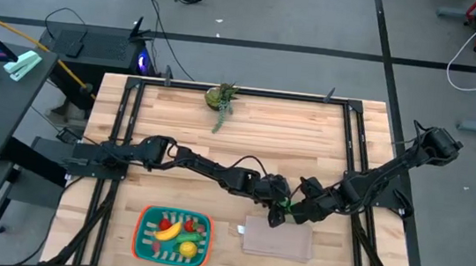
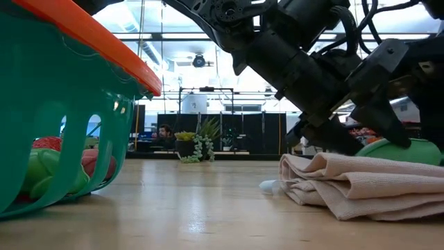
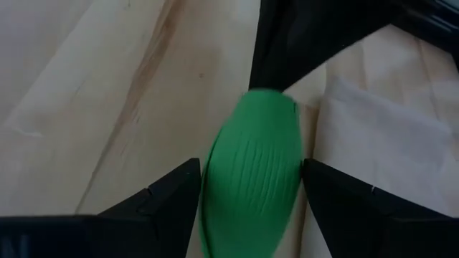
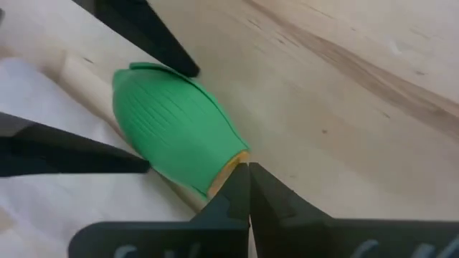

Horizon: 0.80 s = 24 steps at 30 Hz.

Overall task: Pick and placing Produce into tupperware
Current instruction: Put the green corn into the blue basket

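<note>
Two arms meet mid-worktop at folded beige cloth. Green ribbed produce piece is held at cloth's 12 o'clock edge, between part-open left jaws. Right jaws shut, empty, tips touching piece. Tupperware at 8 o'clock, holding other produce.

Two matte black jointed arms, looped black cables, tapering wedge-shaped fingers.

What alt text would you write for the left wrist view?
A ribbed green toy vegetable is held between the left gripper's two dark fingers, over pale wooden table beside a folded beige cloth. Another dark finger reaches in beyond it.
</note>
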Each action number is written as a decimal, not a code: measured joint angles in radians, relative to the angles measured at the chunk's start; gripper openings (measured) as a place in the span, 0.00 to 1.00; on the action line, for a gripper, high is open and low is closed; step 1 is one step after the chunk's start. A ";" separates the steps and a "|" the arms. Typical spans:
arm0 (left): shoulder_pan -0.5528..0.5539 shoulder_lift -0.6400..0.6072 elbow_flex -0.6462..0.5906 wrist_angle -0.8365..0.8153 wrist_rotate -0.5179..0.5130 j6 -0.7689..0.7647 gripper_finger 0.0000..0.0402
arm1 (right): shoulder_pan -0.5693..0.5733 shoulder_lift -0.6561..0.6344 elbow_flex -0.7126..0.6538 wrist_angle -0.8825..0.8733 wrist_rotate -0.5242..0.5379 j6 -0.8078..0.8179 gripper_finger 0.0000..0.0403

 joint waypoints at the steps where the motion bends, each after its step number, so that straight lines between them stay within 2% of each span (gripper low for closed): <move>1: 0.000 0.000 0.000 0.004 0.000 0.006 0.63 | 0.000 0.000 0.000 0.012 0.006 0.000 0.00; 9: -0.006 -0.001 0.000 0.004 0.041 0.021 0.64 | -0.001 0.000 0.002 0.049 0.031 -0.003 0.00; 24: -0.031 -0.001 0.000 -0.100 0.045 0.022 0.63 | -0.001 0.000 0.002 0.046 0.028 -0.013 0.01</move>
